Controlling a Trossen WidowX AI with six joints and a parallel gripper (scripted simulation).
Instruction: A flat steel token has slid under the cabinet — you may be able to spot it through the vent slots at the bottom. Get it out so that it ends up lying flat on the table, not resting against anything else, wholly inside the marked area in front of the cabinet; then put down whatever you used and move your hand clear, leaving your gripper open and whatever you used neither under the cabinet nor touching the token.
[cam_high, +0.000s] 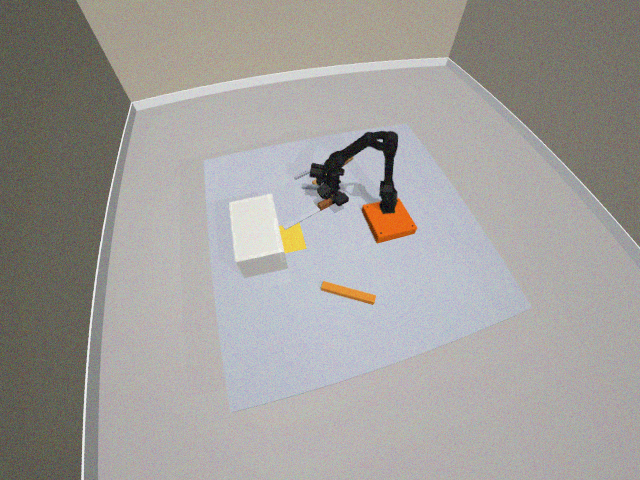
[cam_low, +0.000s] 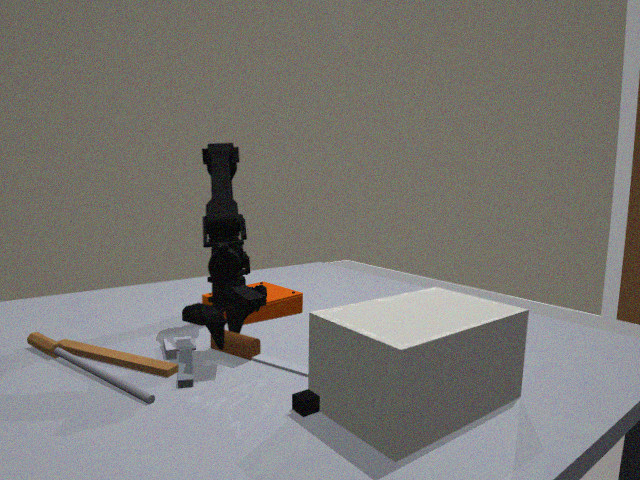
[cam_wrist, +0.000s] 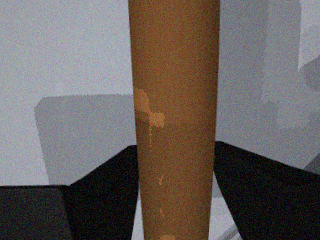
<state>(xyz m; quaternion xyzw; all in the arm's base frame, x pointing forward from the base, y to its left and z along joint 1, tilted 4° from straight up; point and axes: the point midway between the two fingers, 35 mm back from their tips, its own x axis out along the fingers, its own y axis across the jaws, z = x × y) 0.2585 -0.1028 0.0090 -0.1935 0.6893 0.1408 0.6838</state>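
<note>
The tool's brown handle lies low at the table, with a thin metal rod running toward the cabinet's front. My gripper is closed on the handle, one finger on each side; the wrist view shows both fingertips touching it. The white cabinet stands beside the yellow marked area. The rod's far end reaches the yellow area's upper edge near the cabinet. The token is not visible in any view.
A grey rod with a wooden grip, a wooden stick and pale grey pieces lie beside the arm. A black cube is by the cabinet. An orange bar lies beyond the yellow area, away from the arm.
</note>
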